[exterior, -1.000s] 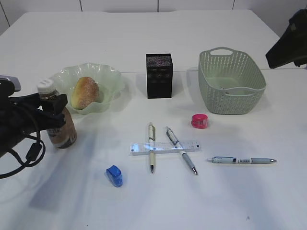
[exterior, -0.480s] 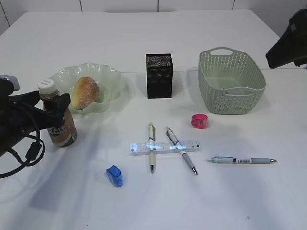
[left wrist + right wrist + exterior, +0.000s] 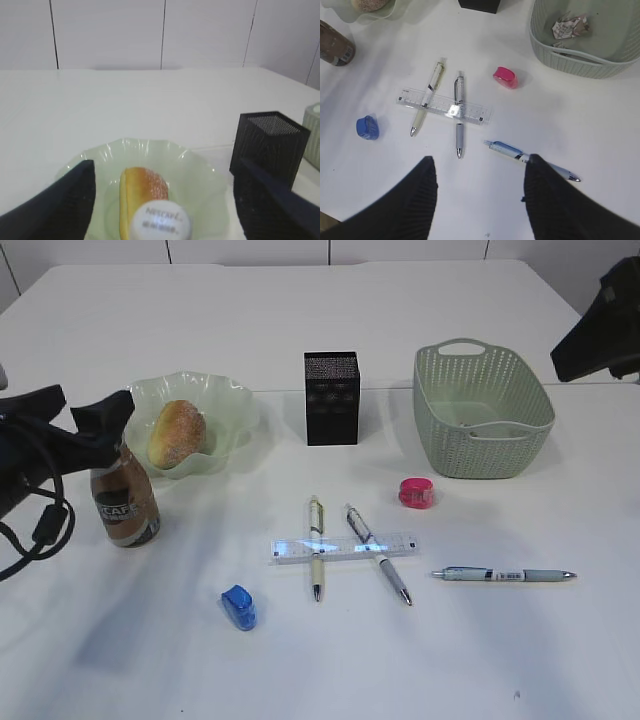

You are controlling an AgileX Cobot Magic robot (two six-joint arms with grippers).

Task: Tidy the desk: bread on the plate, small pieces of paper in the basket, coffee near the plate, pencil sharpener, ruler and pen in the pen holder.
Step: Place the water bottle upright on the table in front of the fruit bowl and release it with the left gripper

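Glossy, seemingly glass plate (image 3: 235,410); matt mesh pen holder (image 3: 331,400).

The bread (image 3: 177,434) lies on the plate (image 3: 226,403), the coffee (image 3: 125,504) just left-front; the ruler (image 3: 345,548) lies across two pens (image 3: 316,545).

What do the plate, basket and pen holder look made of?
Plate: pale green translucent glass or maybe clear plastic, glossy, with a ruffled rim. Basket: matte pale green moulded plastic, judging by its woven-look cut-outs. Pen holder: black metal mesh, with fine perforations visible on its walls.

Ruler (image 3: 343,548) atop two pens (awkward pickup)
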